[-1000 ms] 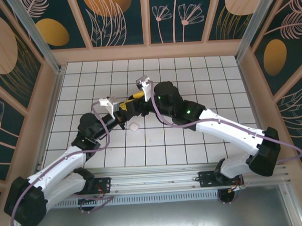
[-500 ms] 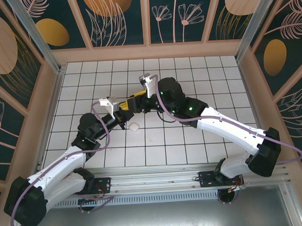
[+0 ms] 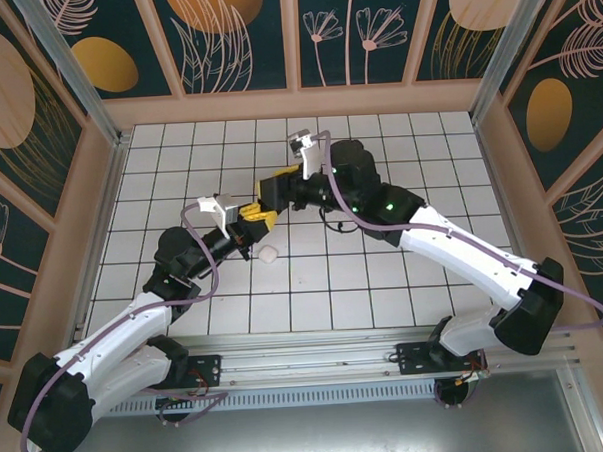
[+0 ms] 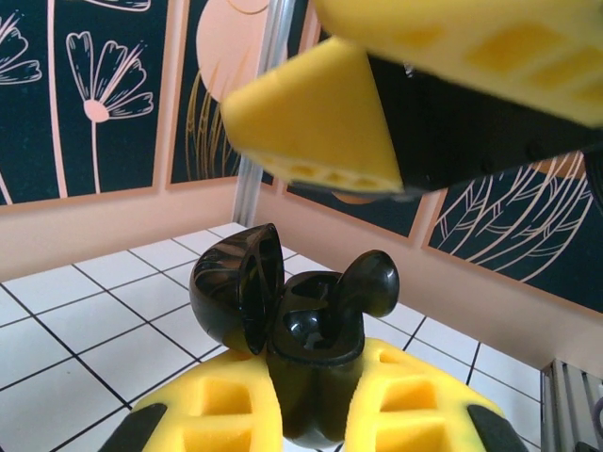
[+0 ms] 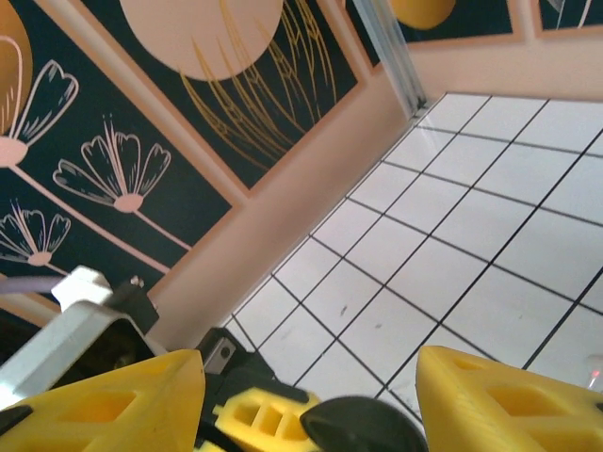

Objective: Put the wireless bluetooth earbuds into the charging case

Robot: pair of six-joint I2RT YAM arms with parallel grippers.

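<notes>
- two hands meet over the surface (image 3: 378, 143) in the top view: the left hand (image 3: 249, 216) clamps the black charging case (image 4: 316, 348), and the right hand (image 3: 270, 191) is close by it. a small white item (image 3: 268, 254) lies near; what it is cannot be told.
- left wrist view: the case lid (image 4: 236, 287) is open. one black earbud (image 4: 366, 281) stands in its socket, judged not fully seated; the second socket cannot be read.
- right wrist view: the right hand is half wide, with nothing between its fingers. the rest of the task is judged outstanding.

White tiled floor (image 3: 314, 285) — dark floral wall panels (image 3: 373, 23) framed in peach.
</notes>
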